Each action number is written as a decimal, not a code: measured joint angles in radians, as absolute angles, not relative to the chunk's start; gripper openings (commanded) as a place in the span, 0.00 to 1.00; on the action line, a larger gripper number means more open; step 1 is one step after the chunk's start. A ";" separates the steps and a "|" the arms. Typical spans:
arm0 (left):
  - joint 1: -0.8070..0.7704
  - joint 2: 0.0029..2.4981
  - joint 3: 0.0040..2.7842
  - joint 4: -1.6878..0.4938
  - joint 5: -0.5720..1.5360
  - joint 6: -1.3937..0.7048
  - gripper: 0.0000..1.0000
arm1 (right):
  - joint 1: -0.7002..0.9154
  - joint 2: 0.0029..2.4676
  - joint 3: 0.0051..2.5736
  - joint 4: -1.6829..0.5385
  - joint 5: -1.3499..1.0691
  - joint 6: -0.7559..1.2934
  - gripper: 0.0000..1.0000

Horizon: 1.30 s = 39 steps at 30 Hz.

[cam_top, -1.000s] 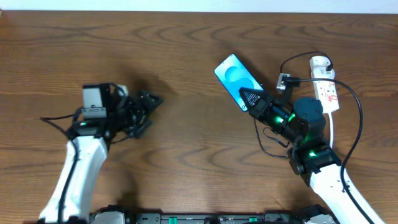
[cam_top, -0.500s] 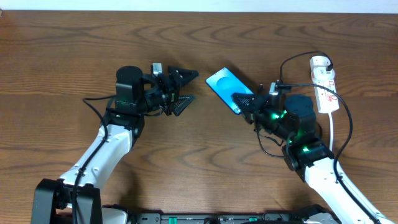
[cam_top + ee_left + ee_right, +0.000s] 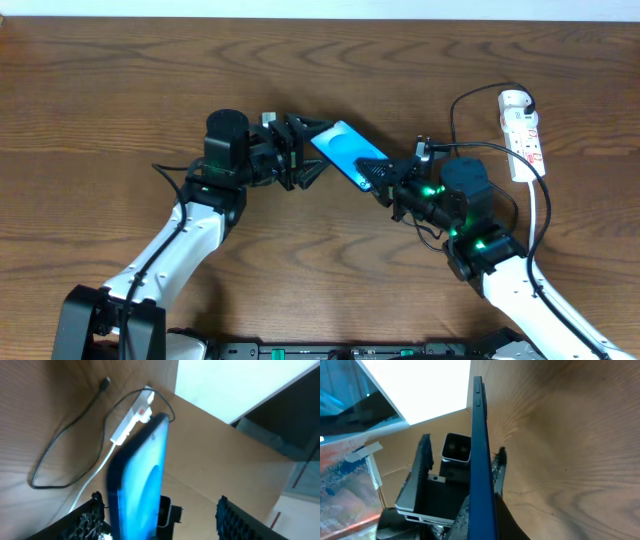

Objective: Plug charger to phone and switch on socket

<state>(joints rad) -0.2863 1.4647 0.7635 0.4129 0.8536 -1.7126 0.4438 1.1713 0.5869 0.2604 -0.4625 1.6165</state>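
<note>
So far nothing is plugged into the phone, and it sits between both hands.
The phone (image 3: 345, 152) is held screen up over the middle of the surface (image 3: 120, 80). The right hand (image 3: 385, 180) is closed on its lower end, while the left hand (image 3: 303, 160) stands open astride its upper end, one finger close to the back and the other apart. The charger's connector tip (image 3: 106, 383) lies loose on the wood, well apart from the phone, with its cable looping near the socket (image 3: 522, 135) at the far right. Both the plugging-in and the switching look left to do; the switch's position is too small to read.
</note>
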 measured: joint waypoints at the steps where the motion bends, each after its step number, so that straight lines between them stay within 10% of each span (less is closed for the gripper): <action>1: -0.292 1.465 0.764 0.430 0.852 -1.726 0.69 | 0.449 1.171 0.587 0.262 -0.459 1.617 0.01; 10: -0.303 1.467 0.763 0.471 0.847 -1.755 0.46 | 0.457 1.171 0.587 0.282 -0.434 1.699 0.01; 39: -0.352 1.472 0.761 0.543 0.825 -1.752 0.15 | 0.512 1.163 0.590 0.355 -0.362 1.743 0.02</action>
<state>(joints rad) -0.3519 1.4719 0.7609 0.5426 0.8249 -1.7523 0.5121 1.1629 0.5903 0.3553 -0.3622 1.7432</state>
